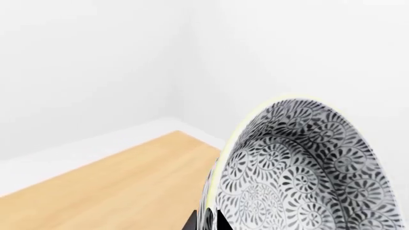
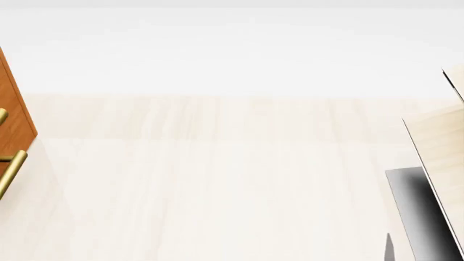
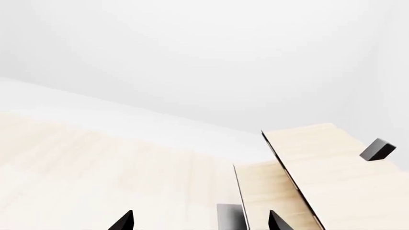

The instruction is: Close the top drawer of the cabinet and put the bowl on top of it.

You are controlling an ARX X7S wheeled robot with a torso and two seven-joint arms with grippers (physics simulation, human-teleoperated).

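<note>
Bowl [image 1: 307,172] held tilted in left claw [image 1: 208,221], clamped on its rim, raised above orange-brown cabinet [image 1: 121,184] top. Right claw [image 3: 199,221] spread wide, gripping nothing, above pale floor [image 3: 96,167] near plywood structure [image 3: 319,167]. Cabinet edge with brass handles [image 2: 11,168] at head view's left; drawer position indeterminable.

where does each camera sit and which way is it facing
Left wrist view: near the left gripper, facing the bowl it holds above an orange-brown wooden surface; only dark finger bits show.
Head view: on the head, looking forward and down at the pale floor, with the cabinet at the left edge; only a small grey tip of the right arm shows at the bottom right.
Right wrist view: near the right gripper, open and empty, facing the floor and wall; two dark fingertips show.
Shared: head and right wrist views both show the pale plywood structure.
</note>
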